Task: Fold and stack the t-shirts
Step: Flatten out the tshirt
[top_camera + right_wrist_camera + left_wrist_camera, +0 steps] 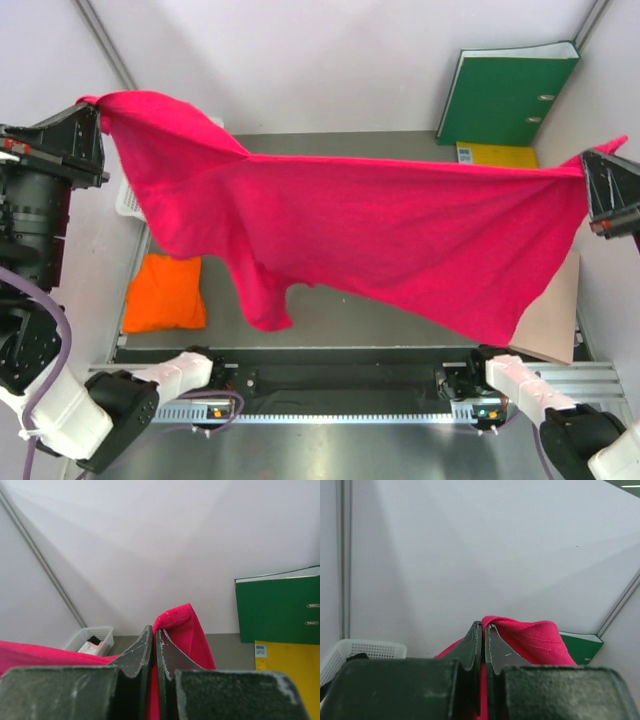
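A large magenta-red t-shirt [360, 225] hangs stretched in the air across the whole table. My left gripper [92, 112] is shut on its left corner, high at the far left; the pinched cloth [530, 640] shows over my left gripper [484, 630] in its wrist view. My right gripper [592, 165] is shut on the right corner at the far right; the cloth [182, 625] folds over my right gripper [154, 632] there. An orange t-shirt [166, 292], folded to a small square, lies on the table at the left, below the hanging shirt.
A white basket [128, 200] stands at the left, holding whitish-pink and black garments [94, 644]. A green binder [505, 95] leans on the back wall above a yellow folder [497, 154]. A tan paper sheet [552, 315] lies at the right.
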